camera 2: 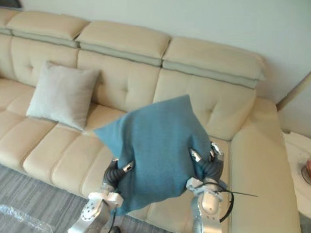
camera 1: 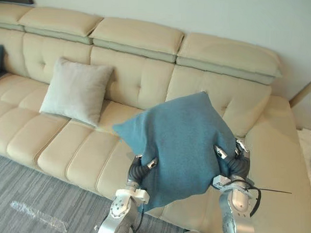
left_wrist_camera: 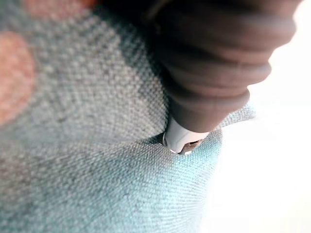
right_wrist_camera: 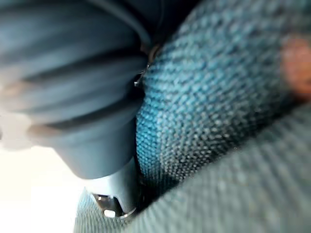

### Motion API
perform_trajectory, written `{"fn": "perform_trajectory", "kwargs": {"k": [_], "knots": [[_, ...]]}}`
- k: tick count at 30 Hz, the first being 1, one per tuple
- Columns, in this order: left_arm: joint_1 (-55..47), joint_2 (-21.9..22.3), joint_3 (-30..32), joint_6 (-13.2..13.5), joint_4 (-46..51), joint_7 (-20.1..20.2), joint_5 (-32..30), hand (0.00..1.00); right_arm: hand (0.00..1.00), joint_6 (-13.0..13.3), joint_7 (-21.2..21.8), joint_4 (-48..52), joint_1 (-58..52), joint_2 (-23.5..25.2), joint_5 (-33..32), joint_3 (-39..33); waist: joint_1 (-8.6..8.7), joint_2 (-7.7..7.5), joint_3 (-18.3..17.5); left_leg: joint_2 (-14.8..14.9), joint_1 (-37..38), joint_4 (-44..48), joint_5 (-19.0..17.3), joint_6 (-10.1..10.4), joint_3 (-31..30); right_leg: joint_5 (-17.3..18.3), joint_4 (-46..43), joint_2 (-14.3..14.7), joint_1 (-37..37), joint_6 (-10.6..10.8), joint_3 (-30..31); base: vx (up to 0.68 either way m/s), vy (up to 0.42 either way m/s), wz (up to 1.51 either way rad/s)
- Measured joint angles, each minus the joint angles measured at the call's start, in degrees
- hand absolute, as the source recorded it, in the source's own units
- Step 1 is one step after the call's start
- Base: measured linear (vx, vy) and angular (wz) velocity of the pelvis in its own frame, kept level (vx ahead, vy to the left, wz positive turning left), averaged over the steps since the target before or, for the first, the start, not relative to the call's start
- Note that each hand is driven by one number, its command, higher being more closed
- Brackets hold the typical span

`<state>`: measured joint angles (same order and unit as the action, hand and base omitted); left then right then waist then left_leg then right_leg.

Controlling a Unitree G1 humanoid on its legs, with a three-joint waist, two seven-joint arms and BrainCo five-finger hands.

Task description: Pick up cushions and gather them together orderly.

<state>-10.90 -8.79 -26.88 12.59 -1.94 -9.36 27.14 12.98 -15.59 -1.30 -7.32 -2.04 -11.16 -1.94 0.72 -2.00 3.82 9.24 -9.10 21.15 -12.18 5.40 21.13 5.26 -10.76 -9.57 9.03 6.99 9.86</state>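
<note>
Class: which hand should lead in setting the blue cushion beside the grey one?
Left, probably: left hand and right hand both grip the blue cushion, but the left is nearer the grey cushion on the sofa.

Blue cushion: teal-blue square woven fabric cushion (camera 1: 180, 143), plain, with a fine lighter fleck in the weave.
Grey cushion: pale grey square fabric cushion (camera 1: 77, 91), plain.
Sofa: cream button-tufted leather sofa (camera 1: 141, 80), unpatterned.
Floor: grey carpet (camera 1: 25, 188), finely streaked.
Hands: left hand (camera 1: 139, 169), right hand (camera 1: 236, 164), silver, dark ribbed covers.
</note>
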Motion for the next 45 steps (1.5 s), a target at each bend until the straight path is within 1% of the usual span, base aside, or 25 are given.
{"fn": "perform_trajectory", "kwargs": {"k": [1,3,4,5,7,10,11,12,14,15,16,17,18,19,20,21,22,23,24,27,34,38,39,41,45], "knots": [[0.02,-0.02,0.11,-0.01,-0.60,0.00,0.00,1.00,1.00,-0.02,0.09,-1.95,0.94,-0.64,0.00,0.21,0.04,0.24,0.01,0.29,0.41,-0.30,-0.42,0.27,0.90,-0.87,-0.92,0.43,1.87,-0.16,-0.06,-0.03,0.031,-1.61],[0.14,0.01,1.40,-0.23,-2.41,-0.02,-0.03,1.00,1.00,-0.33,1.00,-7.16,3.31,-1.71,-0.01,0.74,0.06,0.61,0.07,1.04,2.39,-3.52,-0.33,0.57,3.87,-4.38,-1.06,0.97,4.79,-2.36,-6.75,-0.04,0.015,-1.41],[0.14,-0.01,1.65,-0.29,-2.59,-0.03,-0.04,1.00,1.00,-0.42,1.05,-7.78,3.57,-1.94,-0.01,0.92,0.14,0.61,0.07,1.06,2.73,-4.07,-0.18,0.68,4.47,-4.79,-0.75,0.81,5.21,-2.96,-8.87,-0.02,-0.016,-1.07],[0.71,-0.01,2.06,-0.61,-3.64,-0.04,-0.04,1.00,1.00,-0.75,1.07,-9.43,3.97,-3.32,-0.01,1.82,1.47,0.68,0.15,0.82,3.39,-5.38,0.45,0.73,5.08,-6.28,1.20,0.10,4.89,-3.84,-15.37,0.02,-0.019,-0.67],[1.81,-0.01,2.01,-1.13,-3.92,-0.07,-0.04,1.00,1.00,-1.19,1.07,-9.68,3.93,-4.31,0.00,1.85,3.05,0.86,0.27,0.70,3.16,-5.18,0.77,0.69,3.95,-7.42,2.91,0.78,4.78,-3.28,-15.02,0.06,-0.041,-0.44],[3.16,0.19,1.70,-1.21,-4.55,-0.06,-0.11,1.00,1.00,-1.37,1.06,-9.60,3.19,-5.23,0.00,1.85,3.34,1.44,0.67,2.49,3.47,-3.02,0.73,0.76,1.51,-7.09,3.48,2.12,2.96,-3.30,-15.18,0.04,-0.083,-0.04],[3.27,0.37,1.72,-1.20,-4.59,-0.06,-0.11,1.00,1.00,-1.37,1.06,-9.24,2.40,-5.03,0.00,1.85,3.28,1.71,1.11,3.68,3.12,0.29,0.71,0.75,0.74,-6.75,4.35,2.68,0.86,-3.42,-15.81,0.03,-0.111,0.14],[3.08,0.91,1.74,-1.20,-4.49,-0.06,-0.13,1.00,1.00,-1.38,1.06,-6.60,0.21,-4.68,-0.01,1.86,2.15,2.73,2.53,6.58,2.11,9.52,0.62,0.39,-1.48,-5.43,5.59,4.28,-3.24,-3.95,-16.15,0.00,-0.110,0.06],[2.13,1.26,2.05,-1.17,-3.91,-0.06,-0.15,1.00,1.00,-1.37,1.06,-3.99,-1.20,-4.65,0.00,2.00,1.15,4.09,2.39,8.26,0.33,15.24,1.50,-0.99,-3.54,-4.61,6.24,5.56,-4.41,-3.96,-15.97,-0.05,-0.106,-0.11],[1.11,1.26,2.35,-1.17,-2.81,-0.06,-0.15,1.00,1.00,-1.34,1.06,-1.74,-1.84,-4.41,-0.01,2.08,0.99,4.26,1.95,7.95,-1.84,17.28,3.91,-3.25,-6.14,-4.43,9.73,5.69,-5.62,-4.28,-15.37,0.01,-0.089,-0.13],[1.11,1.22,2.53,-1.15,-1.52,-0.05,-0.18,1.00,1.00,-1.22,1.07,-0.40,-1.64,-4.11,-0.02,2.05,0.91,4.06,1.85,6.67,-3.37,16.95,7.04,-3.93,-7.70,-3.96,13.44,5.45,-6.27,-5.11,-14.70,0.07,-0.060,-0.11],[1.12,1.26,2.65,-1.14,-0.98,-0.05,-0.25,1.00,1.00,-1.21,1.06,-0.01,-1.49,-4.05,-0.03,2.05,0.65,4.05,1.86,6.51,-4.03,16.96,8.02,-4.13,-7.93,-3.64,14.07,5.56,-6.50,-5.71,-14.58,0.10,-0.084,-0.10],[1.26,1.06,3.23,-0.71,0.65,0.00,-0.80,1.00,1.00,-0.87,1.03,0.41,-0.82,-3.42,-0.04,1.95,0.33,3.07,2.89,5.46,-6.08,17.51,6.90,-2.52,-9.63,-5.40,14.08,4.93,-5.93,-7.89,-13.42,0.05,-0.051,-0.01],[1.20,1.21,3.19,-0.70,0.62,0.02,-1.18,1.00,1.00,-0.86,0.90,-0.16,-0.64,-3.27,-0.04,1.84,0.29,2.53,3.13,2.58,-4.54,11.12,2.04,-0.55,-13.17,-8.01,13.82,4.83,-5.79,-7.67,-12.00,0.04,-0.029,0.01],[1.19,1.21,3.14,-0.72,0.59,0.02,-1.18,1.00,1.00,-0.86,0.89,-0.35,-0.49,-3.27,-0.02,1.81,0.28,2.51,3.14,1.62,-3.99,8.30,1.58,-0.13,-14.23,-8.47,13.77,4.85,-5.76,-7.72,-11.93,-0.01,0.056,-0.19],[1.15,1.14,3.07,-0.72,0.47,0.01,-1.22,1.00,1.00,-0.55,0.87,-2.03,0.60,-3.49,0.05,1.59,-0.15,3.68,2.65,0.14,-1.06,-2.36,1.85,0.09,-16.48,-8.57,14.06,6.13,-4.98,-7.44,-11.45,0.04,0.079,-0.58],[1.33,0.49,3.25,-0.70,0.12,0.01,-1.21,1.00,1.00,-0.71,0.90,-3.98,1.65,-2.91,0.04,1.72,-1.20,3.76,2.80,-0.10,0.60,-5.97,2.51,1.54,-16.02,-9.47,14.66,7.16,-5.09,-6.28,-10.43,0.07,0.093,-0.65],[1.20,0.37,3.32,-0.74,0.04,0.00,-1.21,1.00,1.00,-0.87,0.90,-4.14,1.58,-2.65,0.04,1.85,-1.26,3.43,2.78,-0.24,0.87,-6.40,2.77,1.23,-15.34,-9.45,14.97,7.10,-5.12,-6.40,-10.28,0.12,0.068,-0.48],[1.05,0.32,3.25,-0.78,-0.14,0.00,-1.22,1.00,1.00,-0.89,0.90,-4.10,1.01,-2.42,0.05,1.99,-1.10,2.70,2.82,-1.00,1.19,-7.27,3.14,1.37,-14.82,-10.67,15.25,6.47,-4.94,-4.86,-10.28,0.14,0.055,-0.18],[1.21,0.34,2.65,-1.04,-0.56,0.01,-1.23,1.00,1.00,-0.90,0.90,-4.10,0.85,-3.36,0.04,1.93,-0.61,2.61,2.74,-2.74,2.99,-10.20,3.90,0.49,-13.01,-10.76,15.60,4.82,-4.56,-3.93,-9.01,0.12,0.064,-0.17],[3.51,-0.12,2.60,-1.04,-0.57,-0.10,-2.31,1.00,1.00,-0.89,0.87,-4.23,1.73,-4.41,0.76,1.93,-0.64,2.65,2.71,-4.30,3.30,-16.11,7.25,-0.22,-13.22,-10.92,15.83,3.71,-2.51,-3.74,-10.15,0.06,0.003,0.03],[4.95,-0.14,2.69,-0.95,-0.57,-0.85,-2.73,1.00,1.00,-0.88,-0.26,-5.75,4.35,-5.00,4.05,2.01,-0.94,2.60,2.75,-4.47,1.39,-18.37,8.94,-0.20,-14.43,-11.15,15.83,3.67,-0.16,-3.67,-11.26,-0.06,-0.029,0.14],[7.24,-0.23,2.74,-0.95,-0.68,-3.17,-4.93,1.00,1.00,-0.88,-1.83,-8.68,8.37,-5.19,5.87,2.24,-1.11,2.36,2.94,-4.48,-1.32,-18.95,10.06,-0.08,-15.36,-12.36,15.84,3.73,2.52,-3.94,-11.72,-0.11,-0.024,0.13],[9.30,-0.25,2.81,-0.95,-1.18,-4.68,-6.11,1.00,1.00,-0.97,-3.05,-9.17,9.92,-5.25,6.74,2.45,-1.34,2.19,3.10,-4.51,-2.75,-19.03,10.52,-0.07,-15.56,-12.73,15.84,3.65,3.66,-3.82,-12.17,-0.11,-0.015,0.14],[20.27,-0.85,4.84,-0.95,-3.64,-9.79,-8.97,1.00,1.00,-1.45,-6.87,-9.48,18.88,-5.39,8.96,3.08,-2.83,0.71,5.38,-4.19,-7.44,-18.41,11.98,-0.11,-16.00,-14.90,15.84,3.63,7.95,-4.07,-12.42,-0.19,-0.031,0.07]]}}
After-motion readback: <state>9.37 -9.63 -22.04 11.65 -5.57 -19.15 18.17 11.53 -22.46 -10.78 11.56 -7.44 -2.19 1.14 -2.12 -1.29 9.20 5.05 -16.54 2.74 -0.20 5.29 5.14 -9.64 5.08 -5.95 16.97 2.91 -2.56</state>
